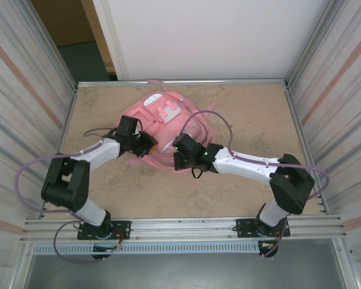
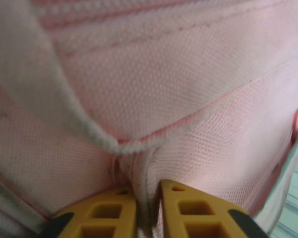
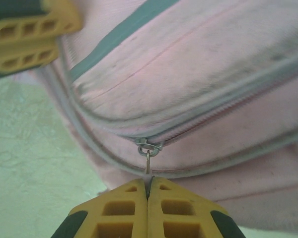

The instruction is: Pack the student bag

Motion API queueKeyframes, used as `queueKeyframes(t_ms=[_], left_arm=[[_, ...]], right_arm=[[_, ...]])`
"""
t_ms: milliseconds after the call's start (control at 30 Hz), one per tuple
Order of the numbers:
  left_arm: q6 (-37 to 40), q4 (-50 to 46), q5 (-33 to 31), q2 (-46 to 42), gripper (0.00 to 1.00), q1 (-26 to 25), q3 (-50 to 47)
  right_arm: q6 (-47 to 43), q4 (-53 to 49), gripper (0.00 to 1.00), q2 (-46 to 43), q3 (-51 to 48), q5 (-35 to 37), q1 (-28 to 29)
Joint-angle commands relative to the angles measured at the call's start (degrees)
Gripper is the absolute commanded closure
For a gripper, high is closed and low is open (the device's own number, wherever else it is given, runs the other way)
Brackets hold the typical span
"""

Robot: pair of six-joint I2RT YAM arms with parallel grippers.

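student bag (image 1: 161, 123) | on tan table (image 1: 259, 120) | white wall (image 1: 216, 36) behind

- Overhead camera, above and behind both arms (image 1: 102, 152), looks down on the whole table (image 1: 253, 126) and pink backpack (image 1: 168, 120).
- Left wrist camera presses close to blurred backpack mesh, exact spot unclear.
- Right wrist camera faces a zipper pull (image 3: 148, 154) close up; all three views share the backpack.

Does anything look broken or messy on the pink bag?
Nothing looks broken or spilled. The student bag lies on the table, only rumpled where the left gripper pinches its fabric. The right gripper is shut on a zipper pull.
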Motion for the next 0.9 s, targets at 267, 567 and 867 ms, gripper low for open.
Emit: queueKeyframes(t_ms=[267, 567, 867], left_arm=[[4.25, -8.87, -2.12, -14.77, 0.45, 3.43, -4.38], [-5.13, -0.48, -2.65, -17.35, 0.54, -0.22, -13.37], [-0.16, -5.01, -8.70, -17.93, 0.93, -0.40, -9.53]], right_arm=[[-0.59, 5.96, 1.00, 8.73, 9.31, -7.49, 1.57], [-0.75, 11.54, 1.00, 9.87, 7.12, -17.02, 0.94], [0.92, 11.47, 1.00, 9.42, 4.08, -13.86, 1.03]])
